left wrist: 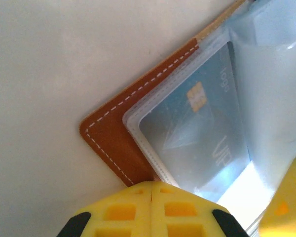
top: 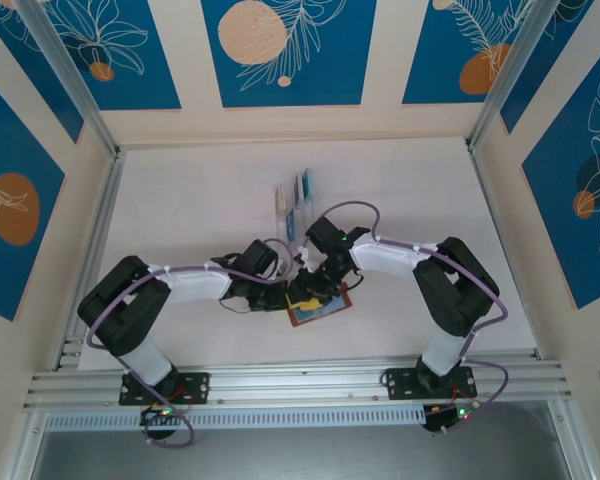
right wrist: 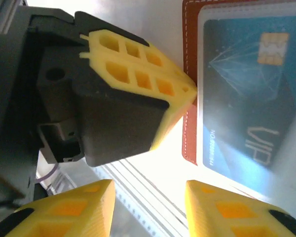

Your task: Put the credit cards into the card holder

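Note:
The brown leather card holder (top: 342,299) lies open on the white table between the two arms. A blue credit card (left wrist: 197,128) with a gold chip sits inside its clear pocket, and the same card (right wrist: 241,89) shows beside the stitched leather edge (right wrist: 190,49). My left gripper (left wrist: 152,186) is shut, its yellow tips resting on the holder's brown edge. My right gripper (right wrist: 148,207) hovers open just off the holder's side with nothing between its fingers. In the right wrist view the left gripper (right wrist: 190,91) touches the holder's rim.
A clear plastic slotted rack (top: 298,196) with several cards standing in it is on the table behind the grippers. Aluminium rails (top: 300,380) run along the near edge, and patterned walls close in the table on three sides.

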Controlling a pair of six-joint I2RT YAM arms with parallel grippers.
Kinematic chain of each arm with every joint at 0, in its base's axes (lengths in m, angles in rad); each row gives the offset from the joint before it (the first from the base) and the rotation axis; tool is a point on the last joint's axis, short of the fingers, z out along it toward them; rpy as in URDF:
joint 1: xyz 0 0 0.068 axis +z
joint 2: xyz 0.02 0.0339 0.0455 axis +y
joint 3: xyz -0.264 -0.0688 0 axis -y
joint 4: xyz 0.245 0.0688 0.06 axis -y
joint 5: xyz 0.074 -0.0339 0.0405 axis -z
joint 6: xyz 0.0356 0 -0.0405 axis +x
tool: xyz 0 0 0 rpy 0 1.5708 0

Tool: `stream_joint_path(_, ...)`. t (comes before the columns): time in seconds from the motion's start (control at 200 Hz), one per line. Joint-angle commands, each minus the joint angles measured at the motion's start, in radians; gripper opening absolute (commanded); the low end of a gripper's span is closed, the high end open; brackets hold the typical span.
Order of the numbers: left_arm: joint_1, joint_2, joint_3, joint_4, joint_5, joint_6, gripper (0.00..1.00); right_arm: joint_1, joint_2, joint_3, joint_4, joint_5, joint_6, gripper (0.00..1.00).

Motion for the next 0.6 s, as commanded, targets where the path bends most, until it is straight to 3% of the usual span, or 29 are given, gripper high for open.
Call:
stream_joint_path(0.0, 0.014, 0.047, -0.034, -0.020, -0.097, 0.026, 0.05, 0.002, -0.088, 0.037, -0.041, -0.068, -0.031, 0.43)
stream_joint_path(0.345, 0.027, 0.052, -0.040, -0.018, -0.088, 0.036, 0.04, -0.047, -0.134, 0.053, -0.211, 0.311, -0.058, 0.41)
stream_joint_path(0.595, 0.028, 0.062, -0.038, -0.022, -0.082, 0.046, 0.05, -0.086, -0.109, -0.013, -0.208, 0.404, -0.028, 0.44)
